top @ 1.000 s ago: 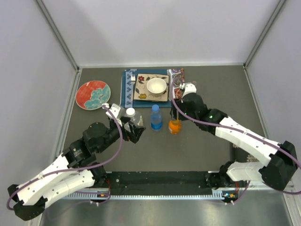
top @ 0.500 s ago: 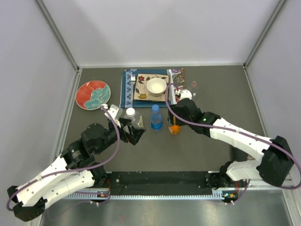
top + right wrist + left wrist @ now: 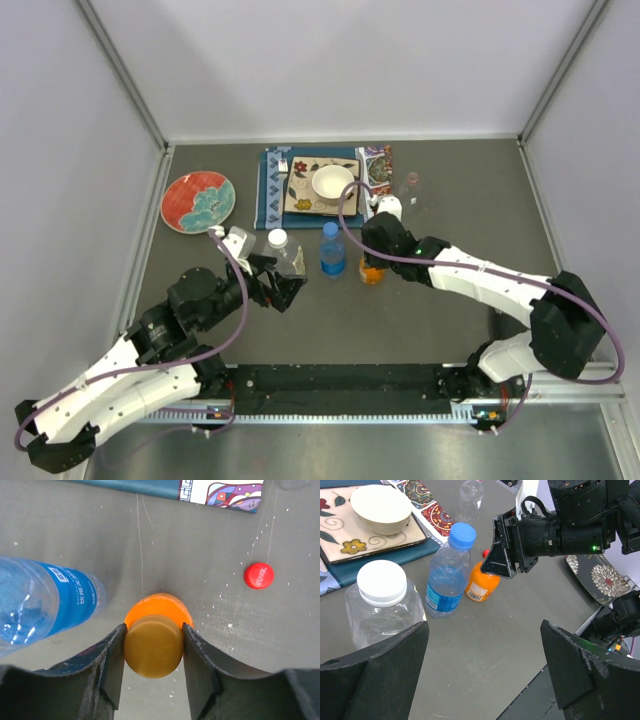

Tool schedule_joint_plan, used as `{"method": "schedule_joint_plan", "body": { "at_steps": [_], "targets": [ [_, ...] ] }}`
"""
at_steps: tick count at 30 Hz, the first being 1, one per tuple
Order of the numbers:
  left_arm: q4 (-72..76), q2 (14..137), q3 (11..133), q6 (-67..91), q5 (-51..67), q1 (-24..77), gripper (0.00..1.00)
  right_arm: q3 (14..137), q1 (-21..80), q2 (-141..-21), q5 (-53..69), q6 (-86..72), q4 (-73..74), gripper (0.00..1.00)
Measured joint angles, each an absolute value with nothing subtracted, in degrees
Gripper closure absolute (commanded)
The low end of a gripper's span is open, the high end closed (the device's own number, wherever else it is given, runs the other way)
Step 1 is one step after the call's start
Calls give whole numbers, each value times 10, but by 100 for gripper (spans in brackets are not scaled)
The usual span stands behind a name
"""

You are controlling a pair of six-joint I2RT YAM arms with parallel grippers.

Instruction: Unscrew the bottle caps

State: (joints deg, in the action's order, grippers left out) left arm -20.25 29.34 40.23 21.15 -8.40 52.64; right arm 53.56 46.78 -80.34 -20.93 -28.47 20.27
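White script on red cap (image 3: 258,575) unreadable, label print on blue bottle (image 3: 50,605) illegible

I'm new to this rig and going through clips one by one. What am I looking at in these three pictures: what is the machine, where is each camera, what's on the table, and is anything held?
Two robot arms are bolted at the near edge of a grey table. One picture looks down from above and behind them. The other two come from a camera on each wrist, so each shows its own pincer's dark fingers at the bottom.

Four small bottles stand on the table: a wide clear bottle with a white cap, a blue bottle, an orange bottle and a slim clear bottle. A red cap lies loose. Behind them are a white bowl and a red plate.

The right pincer grips the orange cap from above. The left pincer is wide open and holds nothing.
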Motion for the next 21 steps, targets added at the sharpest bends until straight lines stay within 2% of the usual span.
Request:
{"method": "schedule_joint_plan", "body": {
  "at_steps": [1, 3, 7, 11, 15, 16, 21],
  "targets": [
    [-203, 293, 402, 211, -84, 526, 1, 535, 468, -803, -211, -285, 200, 65],
    [-203, 293, 402, 211, -84, 526, 1, 532, 468, -803, -214, -289, 191, 67],
    [-207, 290, 401, 211, -84, 526, 1, 519, 471, -784, -215, -296, 192, 67],
    [-208, 289, 401, 211, -89, 526, 1, 515, 503, -696, -223, -298, 245, 70],
    [-204, 291, 404, 202, -104, 526, 1, 561, 520, -600, -204, -298, 297, 88],
    [-203, 293, 407, 198, -107, 526, 1, 583, 520, -582, -196, -299, 308, 98],
    [-208, 352, 505, 173, -110, 521, 1, 697, 520, -540, -144, -299, 341, 100]
  ]
}}
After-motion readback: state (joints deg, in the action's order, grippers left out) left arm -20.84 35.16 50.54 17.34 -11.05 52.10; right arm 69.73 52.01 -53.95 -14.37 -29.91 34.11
